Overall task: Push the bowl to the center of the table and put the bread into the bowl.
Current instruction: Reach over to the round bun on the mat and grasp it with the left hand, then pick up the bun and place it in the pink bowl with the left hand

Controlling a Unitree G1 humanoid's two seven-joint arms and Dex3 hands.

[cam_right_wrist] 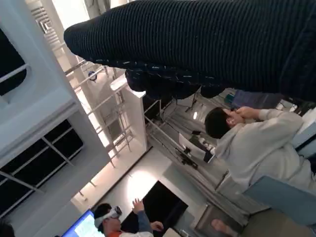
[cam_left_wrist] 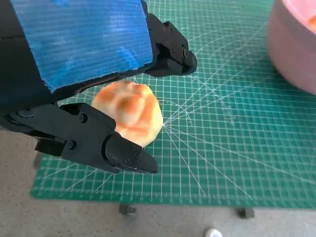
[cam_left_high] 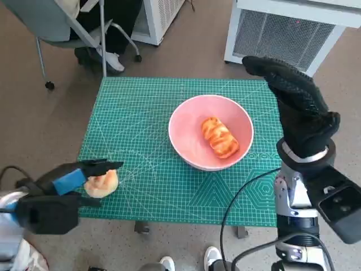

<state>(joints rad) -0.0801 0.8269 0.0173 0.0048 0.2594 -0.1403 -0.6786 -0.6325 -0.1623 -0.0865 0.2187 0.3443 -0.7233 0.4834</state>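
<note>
A pink bowl (cam_left_high: 192, 148) stands a little right of the middle of the green mat (cam_left_high: 141, 113), with a striped orange bread (cam_left_high: 220, 137) lying inside it. A second, rounder bread roll (cam_left_high: 104, 183) (cam_left_wrist: 131, 109) lies at the mat's front left corner. My left hand (cam_left_high: 67, 183) (cam_left_wrist: 79, 54) holds it between the fingers (cam_left_wrist: 170, 49) above and the thumb (cam_left_wrist: 106, 145) below. The bowl's rim (cam_left_wrist: 294, 54) shows apart from that hand. My right hand (cam_left_high: 296, 101) (cam_right_wrist: 207, 44) is raised beyond the mat's right edge, fingers stretched out, holding nothing.
A chair (cam_left_high: 56, 28) and a person's legs (cam_left_high: 110, 34) are behind the table's far left. White cabinets (cam_left_high: 287, 31) stand behind the far right. Cables (cam_left_high: 248, 197) hang off the front right edge. Shoes (cam_left_high: 211, 257) show below the front edge.
</note>
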